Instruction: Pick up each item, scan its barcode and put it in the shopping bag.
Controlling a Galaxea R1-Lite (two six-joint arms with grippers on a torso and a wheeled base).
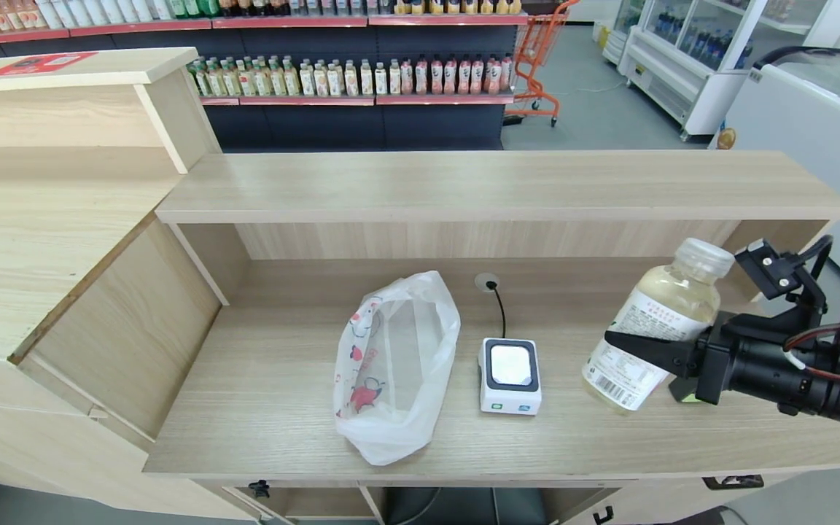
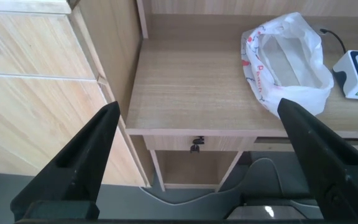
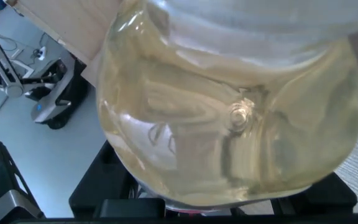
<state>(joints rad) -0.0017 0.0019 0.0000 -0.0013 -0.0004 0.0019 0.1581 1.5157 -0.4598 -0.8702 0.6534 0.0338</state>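
R gripper (image 1: 628, 348) clamps the tilted bottle (image 1: 664, 313) over the counter (image 1: 245, 408), right of the scanner (image 1: 510, 375) (shopping bag (image 1: 391, 364) lies left of it); we log L gripper (image 2: 197, 109) spread wide.

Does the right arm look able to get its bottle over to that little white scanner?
Probably yes. The right gripper holds the bottle just beside the scanner, with bare counter between them and the bag on the far side.
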